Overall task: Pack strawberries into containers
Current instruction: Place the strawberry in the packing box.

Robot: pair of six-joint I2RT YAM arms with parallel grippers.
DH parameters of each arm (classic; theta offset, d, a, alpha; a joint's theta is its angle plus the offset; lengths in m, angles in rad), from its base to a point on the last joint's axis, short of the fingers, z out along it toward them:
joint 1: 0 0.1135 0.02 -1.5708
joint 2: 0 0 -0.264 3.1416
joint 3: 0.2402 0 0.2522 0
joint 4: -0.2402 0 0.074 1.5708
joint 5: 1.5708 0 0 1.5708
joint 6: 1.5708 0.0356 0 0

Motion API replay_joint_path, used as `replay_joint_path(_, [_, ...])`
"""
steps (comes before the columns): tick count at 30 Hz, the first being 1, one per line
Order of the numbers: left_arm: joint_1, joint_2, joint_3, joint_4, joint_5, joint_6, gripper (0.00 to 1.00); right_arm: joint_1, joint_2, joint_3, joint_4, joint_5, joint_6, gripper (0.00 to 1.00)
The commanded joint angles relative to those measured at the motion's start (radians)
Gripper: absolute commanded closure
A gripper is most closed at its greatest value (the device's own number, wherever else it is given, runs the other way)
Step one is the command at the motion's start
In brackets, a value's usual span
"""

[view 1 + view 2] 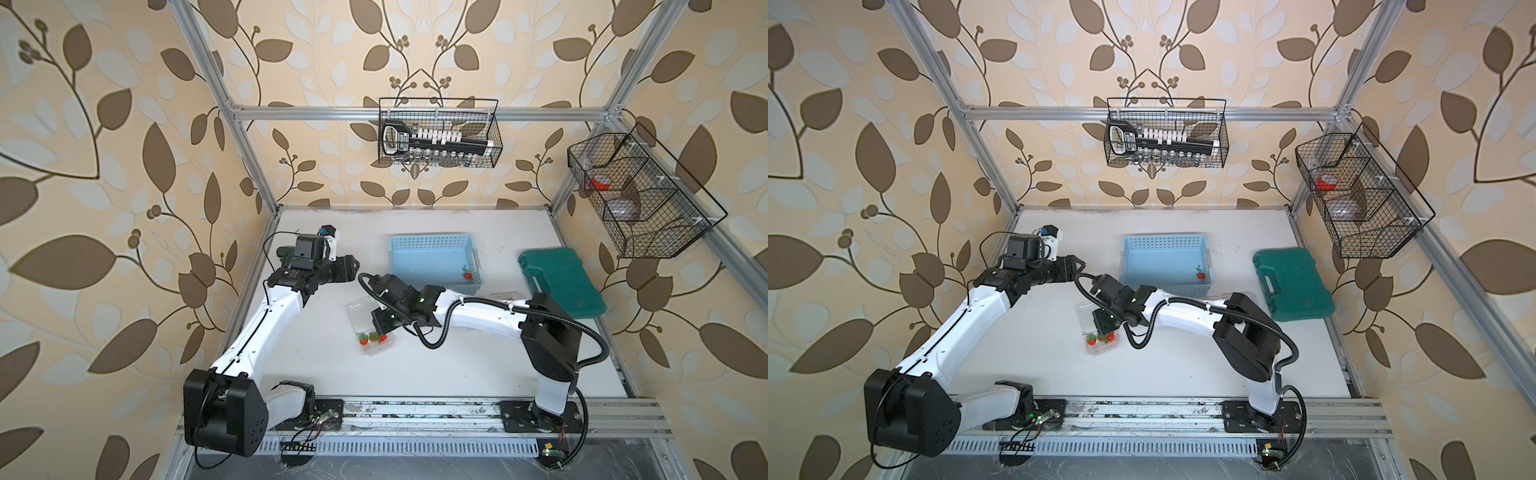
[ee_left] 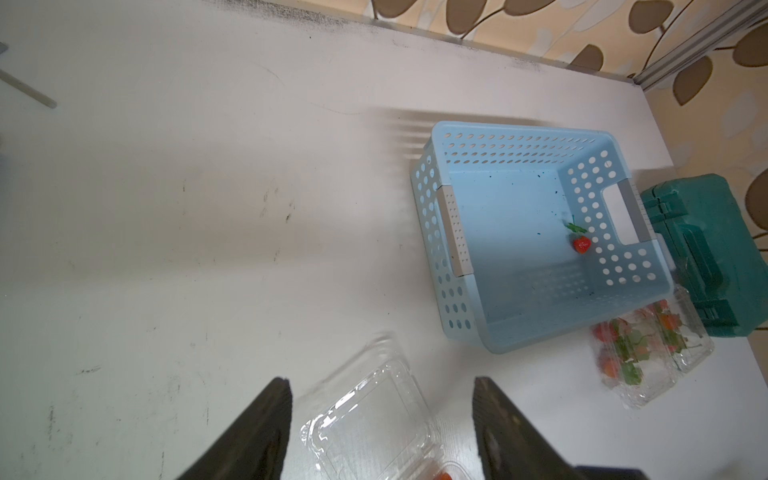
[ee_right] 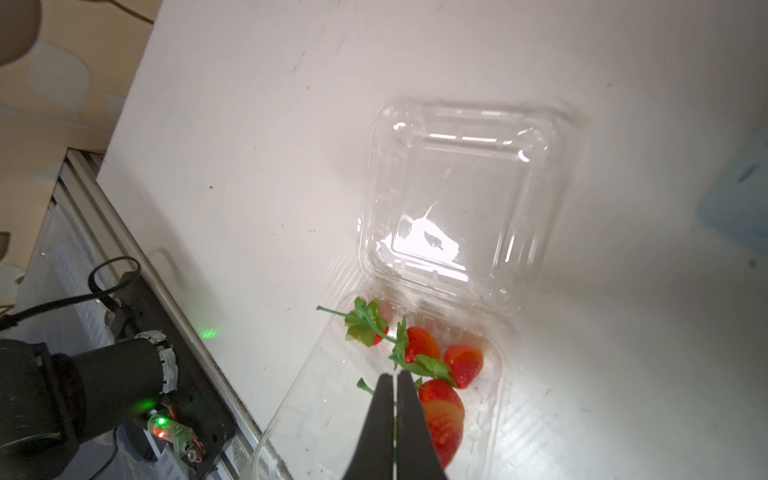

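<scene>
Leafy wallpaper (image 1: 104, 166) all round a white table (image 1: 457, 374), a bit scuffed; an open container (image 3: 465, 187) sits mid-table with strawberries (image 3: 461, 363) inside; one berry (image 2: 582, 244) lies in the blue basket (image 2: 519, 129), farther back; berries look soft and light, so pinch the stem; right gripper (image 3: 395, 380) has fingers together over them; left gripper (image 2: 382, 380) has fingers apart.
</scene>
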Motion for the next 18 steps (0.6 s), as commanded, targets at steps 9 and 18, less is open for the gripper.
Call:
replay_joint_path(9, [0.009, -0.021, 0.02, 0.006, 0.004, 0.011, 0.29, 0.052, 0.035, 0.054, -0.004, -0.029, 0.015, 1.0])
replay_joint_path(18, [0.009, -0.024, 0.021, 0.005, 0.005, 0.012, 0.3, 0.071, 0.036, 0.066, -0.051, -0.032, -0.019, 0.86])
